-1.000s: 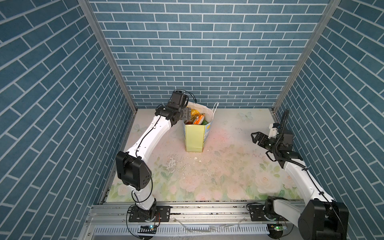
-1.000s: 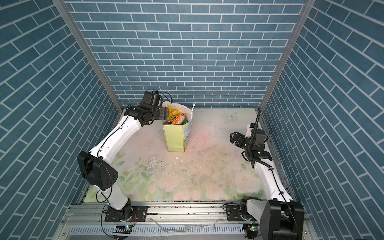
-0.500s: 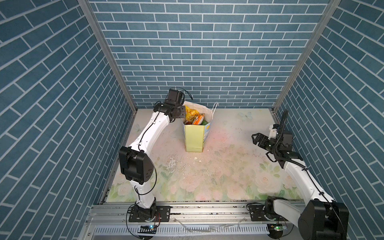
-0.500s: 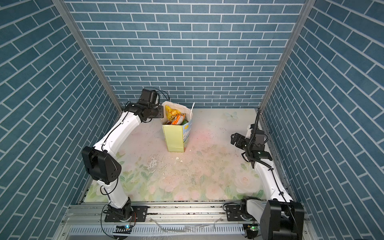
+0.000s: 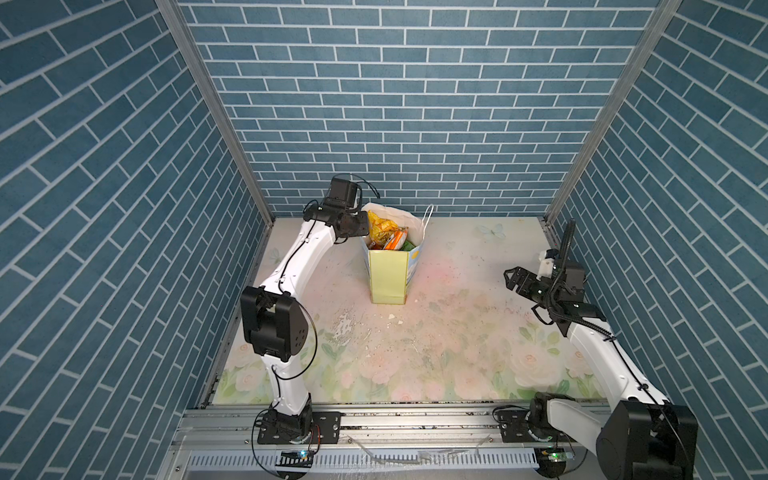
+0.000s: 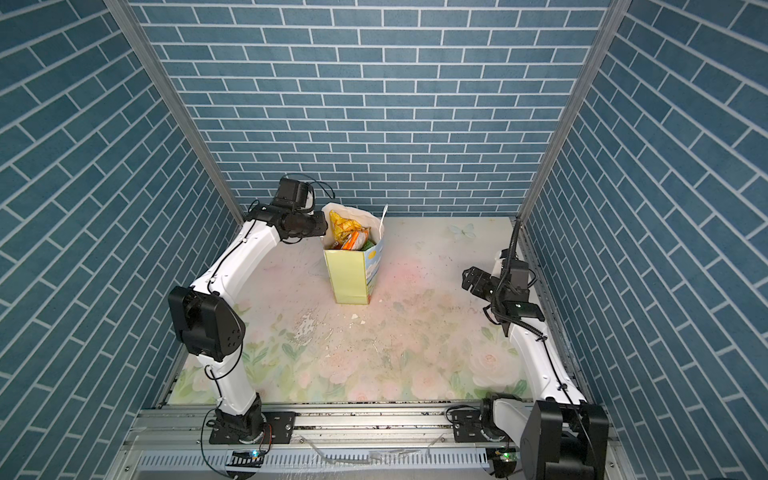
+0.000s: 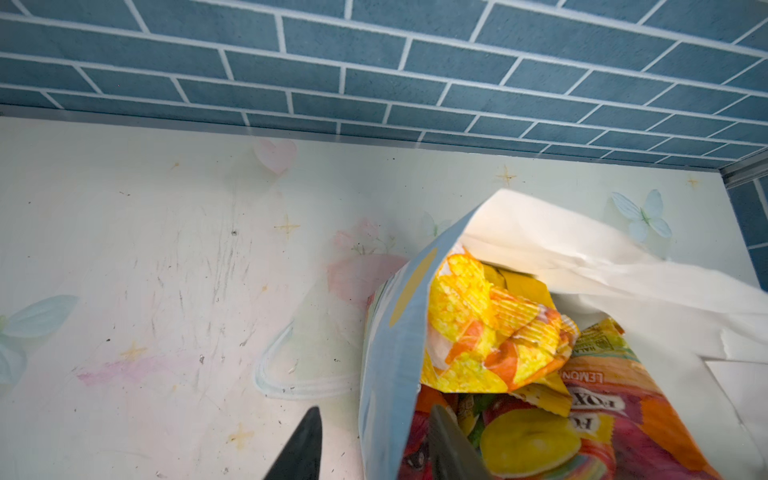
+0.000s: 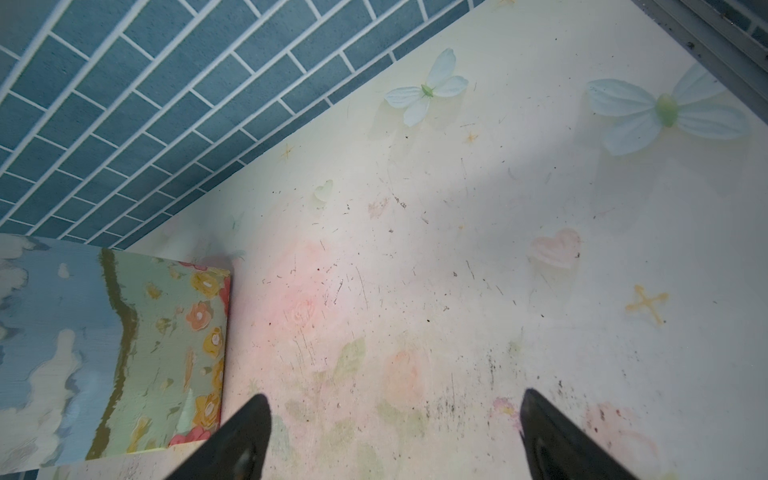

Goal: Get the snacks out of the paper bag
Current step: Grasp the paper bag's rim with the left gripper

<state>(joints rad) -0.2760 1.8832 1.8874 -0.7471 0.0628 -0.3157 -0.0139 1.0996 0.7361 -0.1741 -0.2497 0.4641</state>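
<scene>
Straddling the paper bag (image 7: 390,332) wall — left fingers (image 7: 301,449), one among snacks (image 7: 498,332)

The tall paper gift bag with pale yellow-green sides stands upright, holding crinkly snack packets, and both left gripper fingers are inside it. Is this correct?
Not both. In the left wrist view the left gripper straddles the wall of the paper gift bag: one finger inside among the snack packets, the other outside. The rest holds.
</scene>
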